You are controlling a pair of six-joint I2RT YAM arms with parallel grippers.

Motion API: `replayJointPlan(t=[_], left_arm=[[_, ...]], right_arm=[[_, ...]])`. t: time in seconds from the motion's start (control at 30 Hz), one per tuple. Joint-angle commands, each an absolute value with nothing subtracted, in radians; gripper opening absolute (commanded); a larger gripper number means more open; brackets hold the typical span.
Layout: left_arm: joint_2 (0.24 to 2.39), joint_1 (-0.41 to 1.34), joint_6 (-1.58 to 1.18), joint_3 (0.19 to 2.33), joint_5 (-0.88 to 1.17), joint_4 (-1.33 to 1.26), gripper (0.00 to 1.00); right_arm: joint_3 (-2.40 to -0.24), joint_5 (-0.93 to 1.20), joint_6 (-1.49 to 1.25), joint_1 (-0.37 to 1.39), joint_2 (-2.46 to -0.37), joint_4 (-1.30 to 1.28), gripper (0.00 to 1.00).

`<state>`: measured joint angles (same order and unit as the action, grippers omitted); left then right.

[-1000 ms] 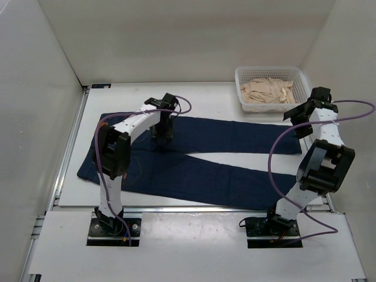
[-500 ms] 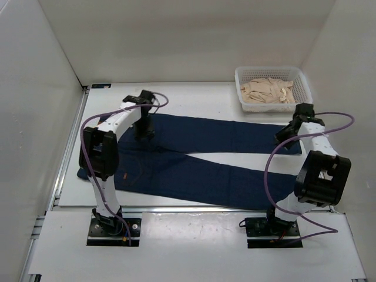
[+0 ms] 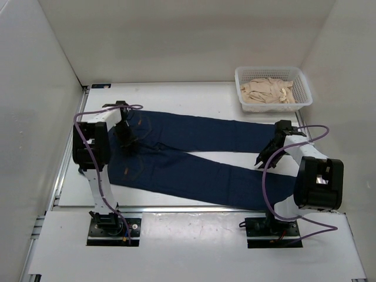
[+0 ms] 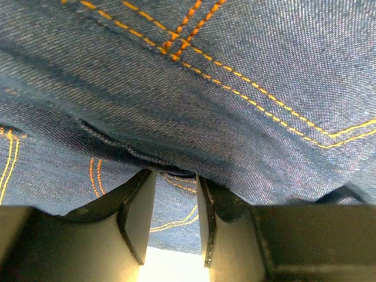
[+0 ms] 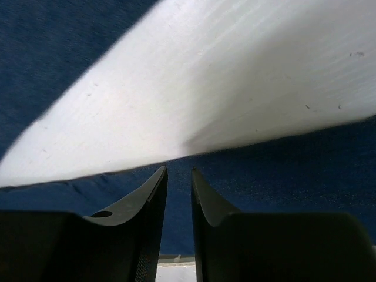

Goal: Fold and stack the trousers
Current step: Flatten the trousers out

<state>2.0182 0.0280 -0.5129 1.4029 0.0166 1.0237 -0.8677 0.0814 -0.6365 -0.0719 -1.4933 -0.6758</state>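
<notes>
the trousers (image 3: 200, 170) lie flat across the white table (image 3: 194, 94). the left arm is folded back on itself, its left gripper (image 3: 126, 143) down at the waist end, fingers narrow with a ridge of denim pinched at the tips. the right arm bends low, its right gripper (image 3: 262, 160) nearly closed and holding nothing, over the gap between the legs. the long axis runs left to right, waist left, legs splayed rightward. a white basket (image 3: 239, 88) sits at the far right.

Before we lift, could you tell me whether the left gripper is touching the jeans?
Touching. The left wrist view shows the left gripper pressed into the jeans, with a denim fold pinched between its fingers.
</notes>
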Motion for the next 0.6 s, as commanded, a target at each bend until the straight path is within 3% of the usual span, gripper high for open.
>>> replayJointPlan(t=[0.0,0.17,0.57], left_arm=[[2.095,0.020,-0.511,1.523,0.055,0.928,0.44],[2.128,0.020,-0.502,1.595,0.046,0.948,0.44],[2.148,-0.099,-0.483,1.594,0.028,0.959,0.44]], right_arm=[[-0.841,0.081,-0.656,-0.075,-1.484,-0.667,0.28],[-0.793,0.029,-0.695,-0.066,-1.362,-0.713,0.27],[-0.681,0.049,-0.733,-0.066,-1.425,-0.655,0.30]])
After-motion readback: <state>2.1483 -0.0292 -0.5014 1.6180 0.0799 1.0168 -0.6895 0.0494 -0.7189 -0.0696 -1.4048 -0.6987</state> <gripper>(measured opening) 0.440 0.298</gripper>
